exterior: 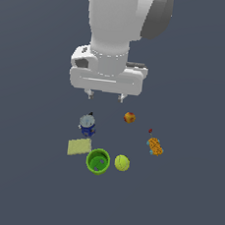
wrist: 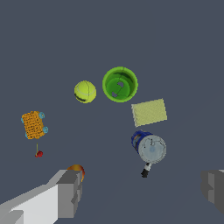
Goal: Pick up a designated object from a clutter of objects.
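Claw (exterior: 105,96) wide open, empty, well above the objects.

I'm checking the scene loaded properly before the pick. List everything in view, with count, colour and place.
orange block: 1, orange with dark speckles and teal-blue bits at the edges, far on the exterior view's right, apart from the rest
red marker: 1, tiny, red, just beyond the orange block
orange-red ball: 1, nearest the gripper
tennis ball: 1, yellow-green, beside the cup on the exterior view's right
green cup: 1, upright, open mouth showing
sponge: 1, pale yellow, flat, next to the cup
can-like item: 1, blue body with grey top, beyond the sponge
floor: dark grey-blue
gripper: 1, white with grey fingers, open, holding nothing, above the objects
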Controlling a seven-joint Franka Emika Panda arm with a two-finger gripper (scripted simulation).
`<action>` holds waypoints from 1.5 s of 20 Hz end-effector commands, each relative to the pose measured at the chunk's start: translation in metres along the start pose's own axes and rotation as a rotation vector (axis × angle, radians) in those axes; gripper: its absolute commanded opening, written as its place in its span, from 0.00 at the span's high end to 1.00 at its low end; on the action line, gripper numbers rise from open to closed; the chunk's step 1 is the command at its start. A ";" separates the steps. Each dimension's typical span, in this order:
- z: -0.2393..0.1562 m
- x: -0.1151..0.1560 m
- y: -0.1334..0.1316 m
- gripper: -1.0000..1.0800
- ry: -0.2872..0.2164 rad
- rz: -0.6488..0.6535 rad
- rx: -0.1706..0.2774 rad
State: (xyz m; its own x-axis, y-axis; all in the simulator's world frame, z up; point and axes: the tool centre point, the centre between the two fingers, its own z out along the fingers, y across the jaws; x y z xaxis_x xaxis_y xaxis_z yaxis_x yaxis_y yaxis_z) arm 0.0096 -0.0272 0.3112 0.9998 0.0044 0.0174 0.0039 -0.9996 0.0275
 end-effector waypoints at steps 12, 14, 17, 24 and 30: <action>0.087 0.019 -0.090 0.04 -0.004 -0.097 -0.015; 0.110 0.019 -0.115 0.04 -0.004 -0.124 -0.014; 0.146 0.015 -0.155 0.04 -0.005 -0.164 -0.008; 0.207 -0.005 -0.222 0.04 -0.009 -0.233 0.013; 0.233 -0.019 -0.252 0.04 -0.013 -0.262 0.027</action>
State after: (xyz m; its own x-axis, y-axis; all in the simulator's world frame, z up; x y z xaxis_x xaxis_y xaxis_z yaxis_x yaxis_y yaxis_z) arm -0.0042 0.2124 0.0759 0.9661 0.2583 -0.0007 0.2583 -0.9661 0.0060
